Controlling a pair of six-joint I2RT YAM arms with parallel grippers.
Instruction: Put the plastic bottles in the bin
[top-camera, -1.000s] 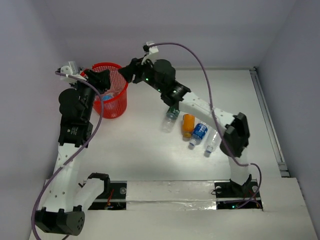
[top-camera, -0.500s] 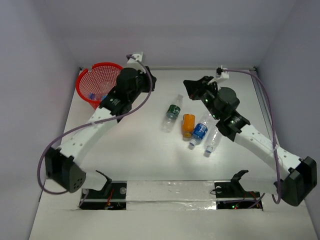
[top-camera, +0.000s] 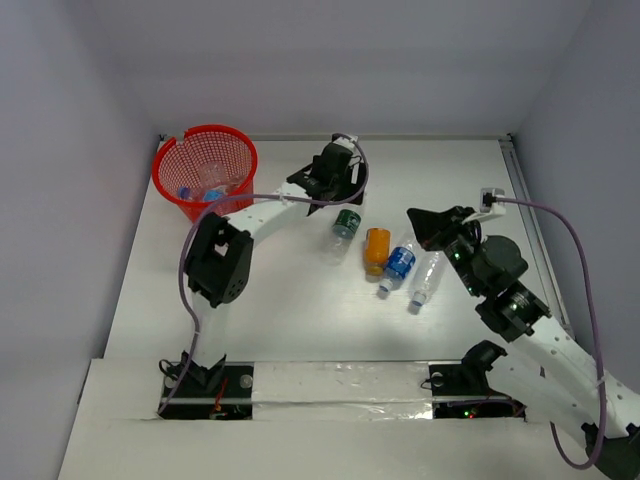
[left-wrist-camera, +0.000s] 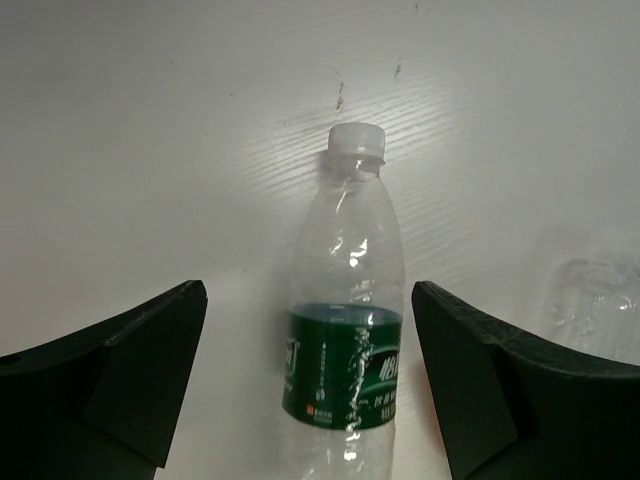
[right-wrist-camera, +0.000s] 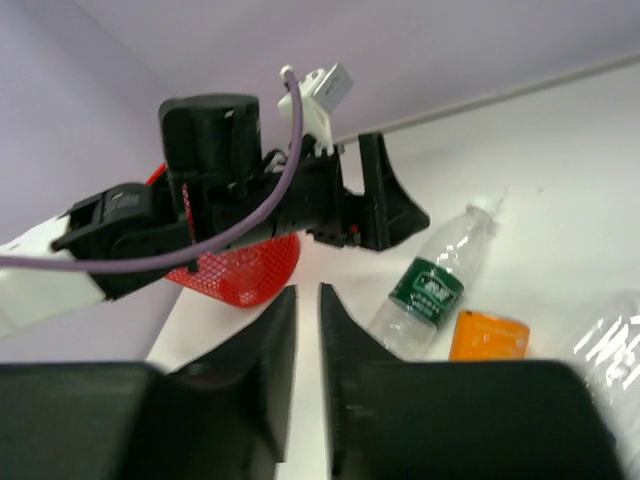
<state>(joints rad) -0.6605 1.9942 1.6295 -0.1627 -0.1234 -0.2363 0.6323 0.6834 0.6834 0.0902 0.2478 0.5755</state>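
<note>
Left hand (left-wrist-camera: 308, 300), fingers (left-wrist-camera: 130, 370) apart, over green-labelled bottle (left-wrist-camera: 347, 340)

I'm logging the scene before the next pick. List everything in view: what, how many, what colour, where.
bin: one, red mesh, far left corner of the table
bottles in the bin: at least two, clear with blue, at its bottom
green-label bottle: one, clear with a white cap, lying mid-table
orange bottle: one, orange, lying just right of the green-label bottle
blue-label bottle: one, clear, lying right of the orange bottle
clear bottle: one, rightmost of the row
table: one, white
left hand: open, a finger on each side of the green-label bottle
right hand: closed, empty, right of the row
</note>
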